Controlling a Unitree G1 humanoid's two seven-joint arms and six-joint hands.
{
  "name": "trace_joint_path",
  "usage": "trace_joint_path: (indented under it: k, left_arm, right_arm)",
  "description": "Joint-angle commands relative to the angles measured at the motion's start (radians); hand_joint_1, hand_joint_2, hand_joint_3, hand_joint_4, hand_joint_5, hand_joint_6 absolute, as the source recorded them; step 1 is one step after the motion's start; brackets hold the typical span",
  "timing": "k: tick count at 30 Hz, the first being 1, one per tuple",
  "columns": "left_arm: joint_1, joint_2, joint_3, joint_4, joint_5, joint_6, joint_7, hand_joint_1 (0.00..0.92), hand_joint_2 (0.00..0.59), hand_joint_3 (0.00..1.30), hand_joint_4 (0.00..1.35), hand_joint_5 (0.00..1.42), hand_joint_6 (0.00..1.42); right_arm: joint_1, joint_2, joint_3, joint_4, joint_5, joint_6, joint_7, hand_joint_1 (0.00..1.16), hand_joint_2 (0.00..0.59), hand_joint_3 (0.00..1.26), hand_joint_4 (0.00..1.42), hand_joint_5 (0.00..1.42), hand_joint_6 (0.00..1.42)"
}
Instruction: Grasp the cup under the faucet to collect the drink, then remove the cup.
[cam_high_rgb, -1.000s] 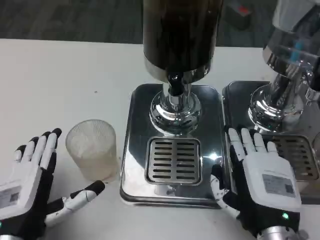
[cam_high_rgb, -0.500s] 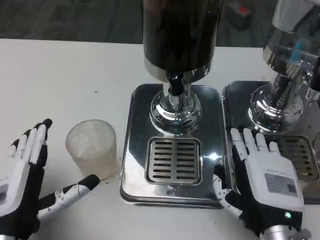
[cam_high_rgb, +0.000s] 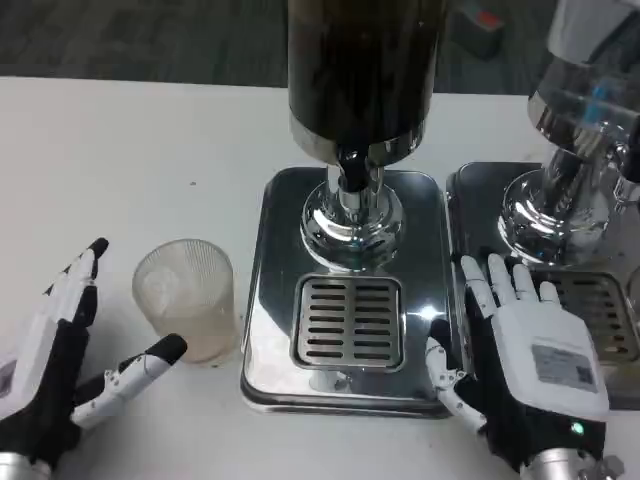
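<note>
Head view: cup left of drip tray (off grate); left hand, right hand spread, empty.

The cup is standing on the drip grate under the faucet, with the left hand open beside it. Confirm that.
Not quite. In the head view the cup stands on the white table, left of the grate, not under the faucet. The left hand is open beside it.

One cup, two dispensers (steel)
</note>
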Motion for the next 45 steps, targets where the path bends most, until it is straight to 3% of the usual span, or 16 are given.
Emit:
trace_joint_path:
  k: [1,16,28,35,37,42,45]
  left_arm:
    - [-0.056,-0.010,-0.017,0.080,-0.008,-0.041,-0.017,0.074,0.004,0.00,0.00,0.00,0.00]
    - [-0.181,-0.054,-0.052,0.269,-0.055,-0.128,-0.090,0.111,0.000,0.00,0.00,0.00,0.00]
    - [-0.214,-0.052,-0.081,0.305,-0.035,-0.155,-0.068,0.158,0.005,0.00,0.00,0.09,0.02]
    - [-0.227,-0.059,-0.074,0.332,-0.056,-0.167,-0.076,0.238,0.034,0.00,0.00,0.21,0.17]
    - [-0.230,-0.059,-0.074,0.341,-0.059,-0.172,-0.071,0.261,0.040,0.03,0.07,0.27,0.25]
    - [-0.232,-0.059,-0.068,0.351,-0.061,-0.192,-0.038,0.326,0.068,0.24,0.31,0.58,0.60]
    - [-0.234,-0.059,-0.067,0.357,-0.065,-0.205,-0.035,0.333,0.079,0.33,0.41,0.67,0.67]
  right_arm:
    - [0.007,-0.001,-0.003,-0.011,0.016,-0.009,0.008,0.13,0.543,0.08,0.00,0.00,0.00]
    - [0.005,0.007,0.000,-0.010,0.015,-0.012,0.012,0.13,0.569,0.10,0.00,0.00,0.00]
    - [0.015,0.018,0.001,-0.016,0.010,-0.002,0.008,0.17,0.565,0.15,0.00,0.00,0.01]
    - [0.015,0.024,0.000,-0.015,0.011,0.001,0.009,0.19,0.558,0.17,0.00,0.00,0.03]
    - [0.014,0.026,0.000,-0.014,0.012,0.001,0.010,0.20,0.558,0.18,0.00,0.00,0.04]
    - [0.010,0.028,-0.001,-0.010,0.015,0.001,0.011,0.20,0.558,0.19,0.00,0.00,0.06]
    - [0.010,0.031,-0.004,-0.015,0.020,0.002,0.015,0.21,0.558,0.20,0.00,0.00,0.06]
